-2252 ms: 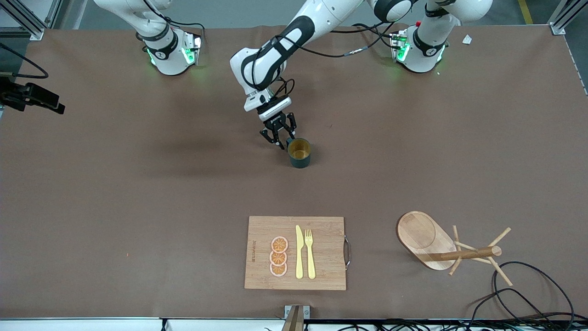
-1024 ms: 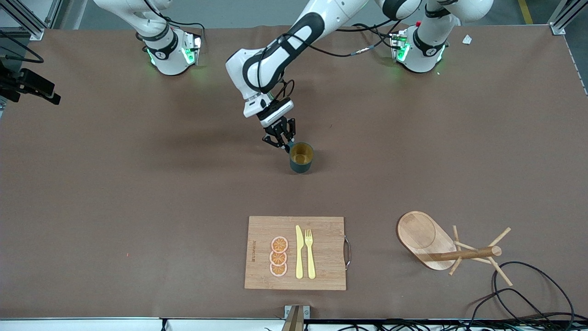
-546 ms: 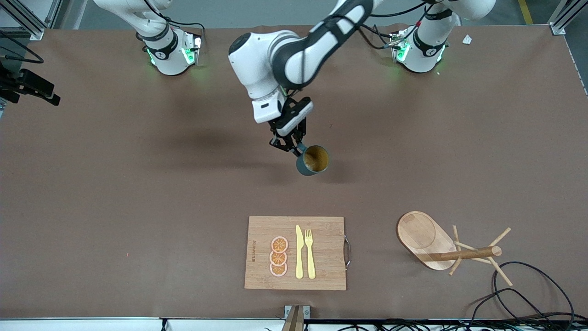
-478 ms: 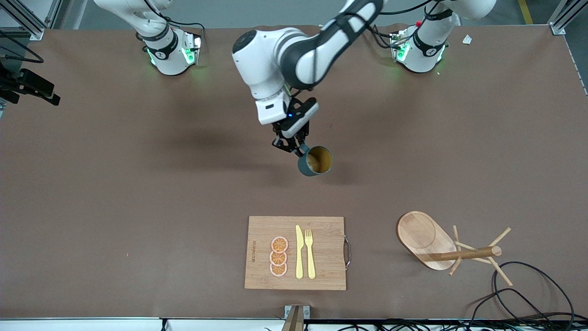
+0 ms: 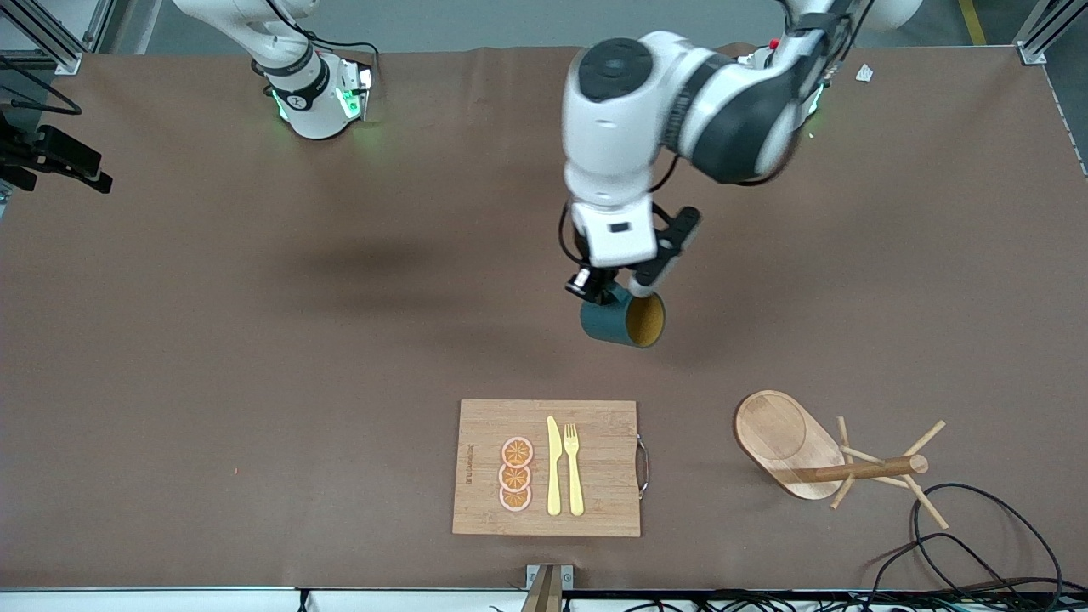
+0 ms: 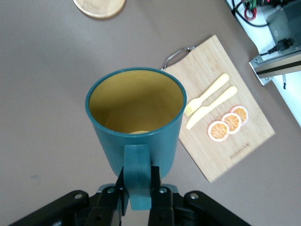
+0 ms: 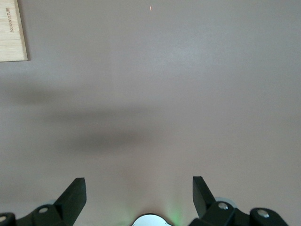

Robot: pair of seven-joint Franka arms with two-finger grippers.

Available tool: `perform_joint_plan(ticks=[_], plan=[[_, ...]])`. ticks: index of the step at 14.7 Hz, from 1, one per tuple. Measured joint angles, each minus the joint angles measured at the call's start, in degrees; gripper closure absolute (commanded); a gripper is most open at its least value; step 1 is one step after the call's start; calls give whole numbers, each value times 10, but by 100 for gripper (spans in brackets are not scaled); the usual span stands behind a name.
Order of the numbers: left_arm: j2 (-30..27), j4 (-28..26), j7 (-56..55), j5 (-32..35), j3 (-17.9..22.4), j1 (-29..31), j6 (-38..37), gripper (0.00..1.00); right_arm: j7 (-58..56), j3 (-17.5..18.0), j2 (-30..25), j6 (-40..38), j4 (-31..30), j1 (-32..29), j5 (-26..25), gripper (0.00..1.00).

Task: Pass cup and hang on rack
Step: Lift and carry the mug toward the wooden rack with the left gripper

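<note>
Brown covering spreads over the whole tabletop (image 5: 255,357), with both arm bases standing along its edge farthest from the front camera. From its base, the left arm reaches out over the middle of the tabletop, and the left hand (image 5: 614,293) hangs in the air there with its fingers (image 6: 157,200) pressed together on the small handle of the cup (image 5: 622,320). This teal cup is off the surface and tipped on its side, its yellowish inside turned toward the left arm's end of the tabletop. In the left wrist view the cup (image 6: 135,123) fills the middle, its handle pinched between the two dark fingers.

Nearer to the front camera lies the cutting board (image 5: 546,467), carrying three orange slices (image 5: 516,474), a yellow knife (image 5: 553,466) and a yellow fork (image 5: 574,467). Beside the board, toward the left arm's end, stands the rack (image 5: 820,456), with its oval base, round post and thin pegs, well apart from the cup. Black cables (image 5: 977,544) loop near the rack at the tabletop's edge.

The right arm waits near its own base; the right hand (image 7: 139,197) shows at the side edge of the front view and in its own wrist view, fingers spread wide over bare tabletop, holding nothing.
</note>
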Motion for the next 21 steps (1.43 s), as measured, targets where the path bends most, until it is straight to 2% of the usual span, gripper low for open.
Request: perform_joint_plan(ticks=[3,7,13,16,21], plan=[[-14,0,56,-80,-1,54,4,99,0,0,0,-1,0,0,0,0],[-21,-1,163,-220,-1,134,10,100,-1,0,0,-2,0,0,0,0],[-22,-7,289,-381,0,262,10,100,-1,0,0,-2,0,0,0,0],[-8,-15,352,-466,1,310,10,100,-1,0,0,-2,0,0,0,0],[35,-18,431,-549,1,362,11,100,-2,0,0,-2,0,0,0,0]])
